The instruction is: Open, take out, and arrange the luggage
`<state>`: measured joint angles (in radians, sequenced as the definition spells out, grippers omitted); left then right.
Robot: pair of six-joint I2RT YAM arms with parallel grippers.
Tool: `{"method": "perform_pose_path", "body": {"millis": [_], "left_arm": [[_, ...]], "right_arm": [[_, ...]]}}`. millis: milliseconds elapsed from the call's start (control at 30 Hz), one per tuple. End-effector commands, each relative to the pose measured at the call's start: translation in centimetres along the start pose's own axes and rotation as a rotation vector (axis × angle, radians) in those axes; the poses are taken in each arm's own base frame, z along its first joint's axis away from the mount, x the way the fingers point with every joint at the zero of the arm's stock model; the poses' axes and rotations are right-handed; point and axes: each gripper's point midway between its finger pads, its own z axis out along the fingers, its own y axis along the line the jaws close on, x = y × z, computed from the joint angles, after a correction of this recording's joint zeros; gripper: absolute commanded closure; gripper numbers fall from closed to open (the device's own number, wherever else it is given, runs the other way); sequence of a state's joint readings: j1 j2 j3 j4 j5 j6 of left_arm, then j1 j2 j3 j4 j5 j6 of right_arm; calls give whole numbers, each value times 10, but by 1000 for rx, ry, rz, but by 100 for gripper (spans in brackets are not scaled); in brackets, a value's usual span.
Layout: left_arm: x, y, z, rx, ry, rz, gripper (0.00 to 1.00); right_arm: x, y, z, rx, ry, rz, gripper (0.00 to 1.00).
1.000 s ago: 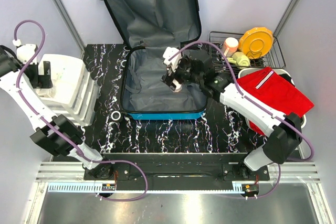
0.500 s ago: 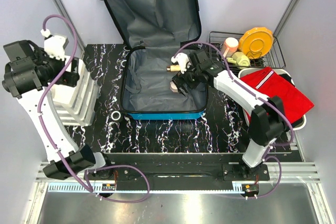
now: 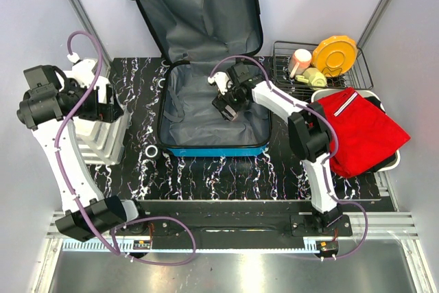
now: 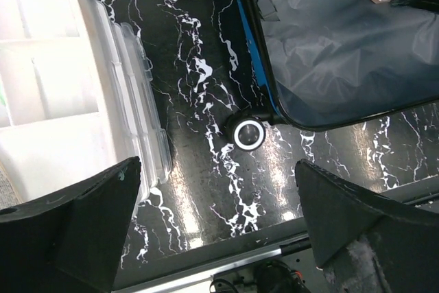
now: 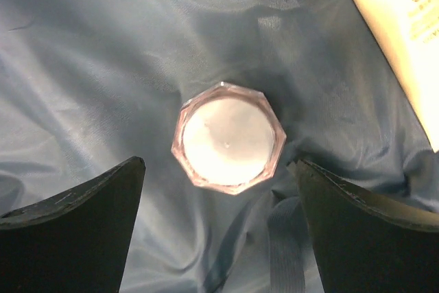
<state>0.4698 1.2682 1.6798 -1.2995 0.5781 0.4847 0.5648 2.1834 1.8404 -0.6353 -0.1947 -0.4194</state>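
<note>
- luggage [image 3: 195, 118] lies open at the back-centre of the black marbled worktop [image 3: 226, 173]. Its base is flat and its lid is propped upright against the back wall. Grey lining shows inside, with the blue shell edge along the near rim.
- right fingers [image 5: 75, 231] are spread wide, down inside the luggage base. One sits on each side of an octagonal jar [image 5: 228, 137], with a gap on both sides and no contact.
- The jar has pinkish clear walls and a white top, and stands upright on the lining. In the top view it is partly visible between the right fingers.
- A cream bottle [image 5: 405, 32] with a shiny collar lies on the lining near the jar. It is cut off by the frame at the upper right of the right wrist view.
- left fingers [image 4: 68, 231] are spread wide and hold nothing. They hover above the worktop between the stack of white bins [image 4: 68, 101] and the luggage's near left corner.
- A black wheel [image 4: 248, 132] with a white ring sits at that corner.
- A wire rack [image 3: 355, 77] right of the luggage holds a yellow plate [image 3: 334, 55], a pink cup [image 3: 300, 58] and a pale green item. The green item is possibly a cup, but too small to tell.
- A red garment [image 3: 360, 132] is heaped in a white tray [image 3: 321, 94] just in front of the rack and spills over its edge.
</note>
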Motion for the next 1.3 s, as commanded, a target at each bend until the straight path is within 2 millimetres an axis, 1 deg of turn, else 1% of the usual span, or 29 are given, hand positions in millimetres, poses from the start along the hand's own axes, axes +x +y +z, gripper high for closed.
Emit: {"method": "perform_pose_path", "body": {"millis": [0,133,267,367,400,500,533,600,633,700,733,800,833,900,933,967,1000,1033,1067,1100,1133,1167,1200,1233,1267], "left_arm": [[-9,-18,-11,32,-71,13,1],[-9,-18,-10,36,-71,3,1],[-7,-20,-7,53,-72,-17,1],[-6,-21,-2,64,-74,-32,1],[-6,-20,-1,64,-77,-36,1],[-6,-21,2,78,-81,-49,1],[-5,-21,4,84,-80,-54,1],[-5,-23,6,101,-85,-57,1],[-6,-23,7,106,-87,-60,1],[-8,-23,8,110,-97,-58,1],[-9,-23,9,113,-98,-57,1],[-12,-24,9,124,-113,-50,1],[-12,-25,9,133,-117,-49,1],[-16,-30,10,169,-142,-31,1],[-16,-33,11,185,-148,-31,1],[-19,-39,11,224,-171,-21,1],[-23,-41,10,231,-202,11,1],[-21,-46,14,270,-219,11,1],[-29,-47,12,267,-271,42,1],[-31,-49,12,277,-297,52,1],[-28,-56,17,323,-316,44,1],[-42,-57,11,322,-386,75,1],[-45,-61,11,345,-418,78,1],[-42,-70,14,414,-442,76,1],[-58,-74,5,423,-524,124,1]], "right_arm": [[-12,-11,6,20,-7,-64,0],[-5,-8,18,-4,17,-67,0],[-3,-9,26,-7,24,-70,4],[-1,-11,31,1,34,-66,12],[-2,-12,31,5,32,-67,20],[-7,-11,27,4,17,-56,31],[-11,-11,23,8,6,-53,38],[-16,-12,19,11,-8,-50,44],[-20,-13,17,15,-16,-50,48],[-26,-14,11,22,-31,-44,51],[-36,-14,1,27,-58,-45,52],[-47,-10,-12,9,-91,-28,56],[-60,-9,-27,10,-128,-27,57],[-74,0,-44,-30,-176,6,59],[-88,3,-61,-39,-221,12,59],[-96,12,-72,-94,-252,53,60],[-109,15,-85,-123,-294,73,60],[-120,21,-102,-159,-337,90,61],[-128,32,-115,-246,-369,150,61],[-142,39,-133,-292,-414,162,62],[-151,52,-150,-382,-453,170,62],[-159,58,-163,-437,-469,225,63],[-170,63,-182,-480,-506,240,63],[-179,74,-198,-569,-540,233,64],[-184,81,-209,-630,-539,300,64]]}}
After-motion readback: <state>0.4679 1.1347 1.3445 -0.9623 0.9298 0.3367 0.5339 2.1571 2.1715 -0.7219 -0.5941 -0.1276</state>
